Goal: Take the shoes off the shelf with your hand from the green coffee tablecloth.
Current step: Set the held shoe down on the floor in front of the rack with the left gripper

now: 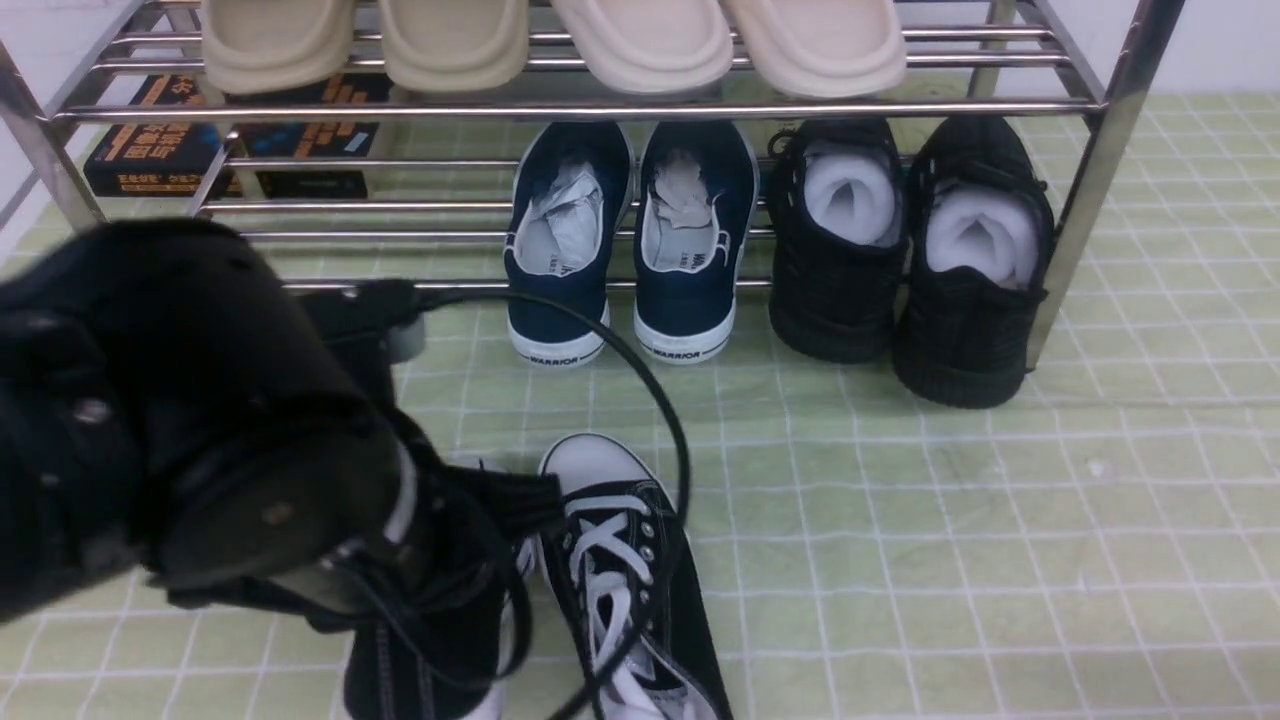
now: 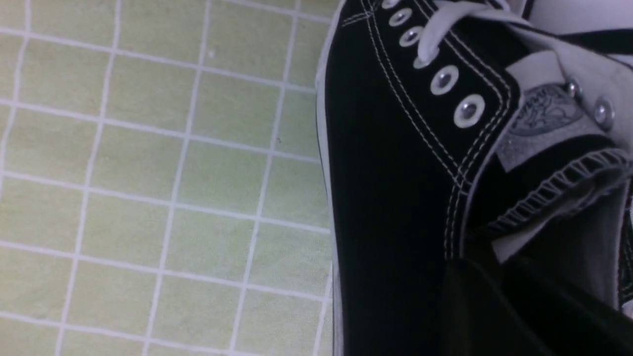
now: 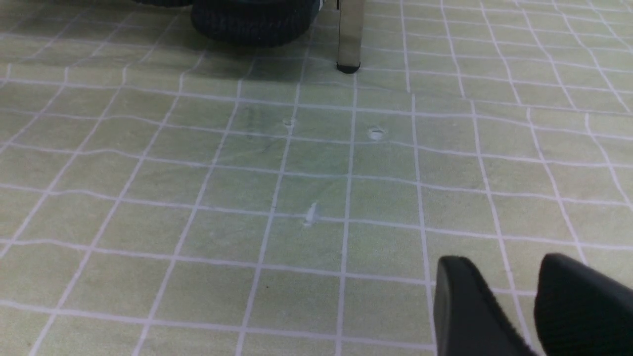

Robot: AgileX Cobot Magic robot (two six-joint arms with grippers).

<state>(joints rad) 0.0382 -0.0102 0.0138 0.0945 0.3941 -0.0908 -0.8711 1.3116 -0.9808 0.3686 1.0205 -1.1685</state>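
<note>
My left claw (image 1: 505, 515) is down at the mouths of the shoes (image 1: 610, 540), at the left shoe's outer side. From its wrist camera my dark fingers (image 2: 494, 316) sit at the collar of one sneaker, and they look pressed together on the canvas there. The shoes are off the shelf (image 1: 600, 110) and out on the green coffee tablecloth (image 1: 950, 520), near me. Their white toe caps point towards the shelf, and most of the left shoe is hidden behind my arm. A black cable (image 1: 665, 400) loops from my wrist over the laces.

My right claw (image 3: 507, 262) hangs low over bare cloth with its two fingers spread and nothing between them. It is well apart from the shoes.

On the shelf's lower tier stand the navy slip-ons (image 1: 560, 300) in the middle and the all-black knit shoes (image 1: 965, 320) to the right. The beige slippers (image 1: 640, 40) line the upper tier. A dark box with orange print (image 1: 160, 150) sits behind the left end.
</note>
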